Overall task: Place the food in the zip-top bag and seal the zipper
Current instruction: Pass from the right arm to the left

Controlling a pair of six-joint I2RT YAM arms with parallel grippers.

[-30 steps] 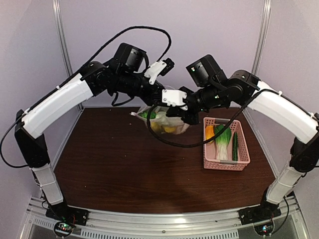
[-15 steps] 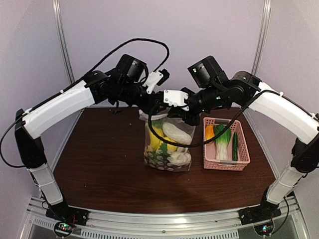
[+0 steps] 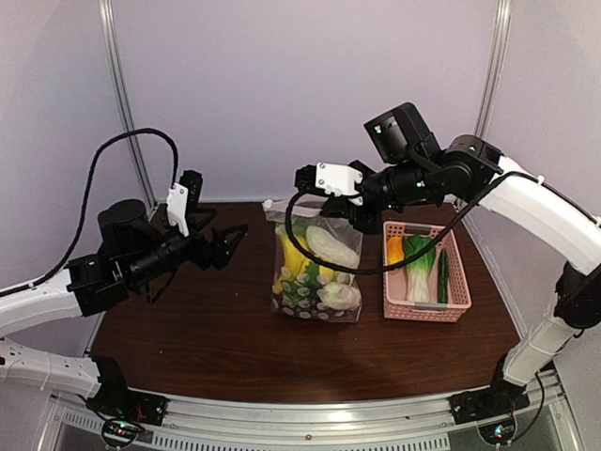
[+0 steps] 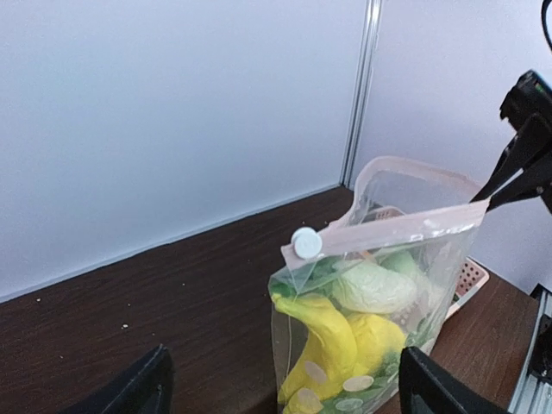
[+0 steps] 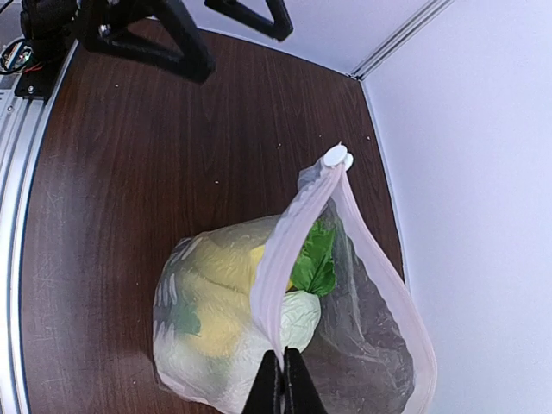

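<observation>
Pale lilac walls close in a dark brown table [image 3: 188, 319], and the clear bag [image 3: 315, 272] stands upright near its middle, just left of a pink basket [image 3: 460, 282]. My right gripper [image 5: 283, 355] is pinched fully closed on one end of the zipper [image 5: 289, 250], holding that corner of the bag up. The small white slider [image 5: 335, 157] sits at the opposite end of the strip. From my right wrist I see the mouth gaping: the lip I hold runs straight to the slider, while the other lip bows out away from it. Inside the bag lie yellow bananas [image 4: 332, 345], a pale green leafy head [image 4: 371, 289] and a dark green leaf [image 5: 315, 263], piled down to the bottom. My left gripper [image 3: 230, 246] hangs to the left of the bag, well apart from it, fingers spread wide and holding nothing. In the basket rest a white-stalked leafy green [image 3: 423, 268], an orange piece [image 3: 394, 249] and a slim dark green one [image 3: 442, 277].
</observation>
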